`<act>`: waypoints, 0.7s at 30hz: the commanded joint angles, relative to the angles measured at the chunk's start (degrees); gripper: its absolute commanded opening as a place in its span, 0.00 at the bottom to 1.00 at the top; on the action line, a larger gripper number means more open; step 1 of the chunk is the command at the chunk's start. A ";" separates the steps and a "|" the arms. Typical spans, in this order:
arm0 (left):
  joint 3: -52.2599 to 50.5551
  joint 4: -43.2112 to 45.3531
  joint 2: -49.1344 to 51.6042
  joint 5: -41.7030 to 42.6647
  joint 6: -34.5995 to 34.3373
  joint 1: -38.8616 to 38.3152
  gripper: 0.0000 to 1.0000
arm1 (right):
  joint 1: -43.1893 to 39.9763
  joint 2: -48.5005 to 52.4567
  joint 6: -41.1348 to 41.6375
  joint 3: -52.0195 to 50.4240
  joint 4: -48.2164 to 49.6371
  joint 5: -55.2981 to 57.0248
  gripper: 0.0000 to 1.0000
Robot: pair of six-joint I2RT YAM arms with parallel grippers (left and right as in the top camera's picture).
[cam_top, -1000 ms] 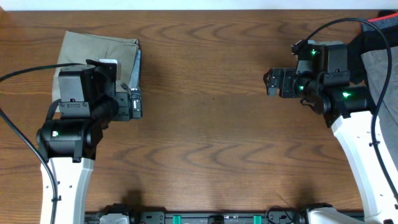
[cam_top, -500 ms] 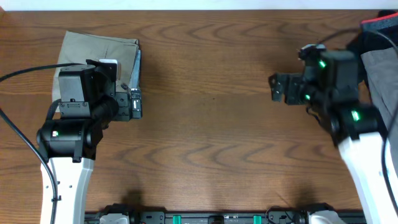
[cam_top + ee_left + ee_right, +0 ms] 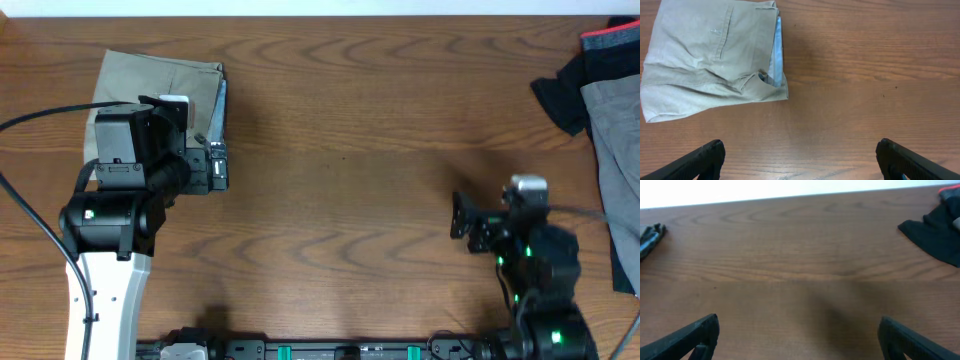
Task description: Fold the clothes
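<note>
The khaki-beige shorts (image 3: pixel 160 80) lie folded into a neat rectangle at the table's far left. In the left wrist view (image 3: pixel 710 60) they show a stitched pocket seam and pale blue lining at the right edge. My left gripper (image 3: pixel 218 166) hovers just right of and below the folded shorts, open and empty (image 3: pixel 800 157). My right gripper (image 3: pixel 462 217) is well above the table at the front right, open and empty over bare wood (image 3: pixel 800 337).
A grey garment (image 3: pixel 618 150) and a black garment with red trim (image 3: pixel 575 85) lie in a heap at the table's right edge. The black one also shows at the right of the right wrist view (image 3: pixel 935 232). A black cable (image 3: pixel 40 120) loops at the left.
My right arm has pulled back from the far right toward the table's front edge, uncovering the heap of clothes. The left arm and the folded shorts have not moved.
</note>
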 commanded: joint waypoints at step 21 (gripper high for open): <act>-0.24 -0.02 0.07 -0.33 0.31 -0.20 0.98 | -0.42 -24.57 -0.39 -19.65 13.73 -1.81 0.99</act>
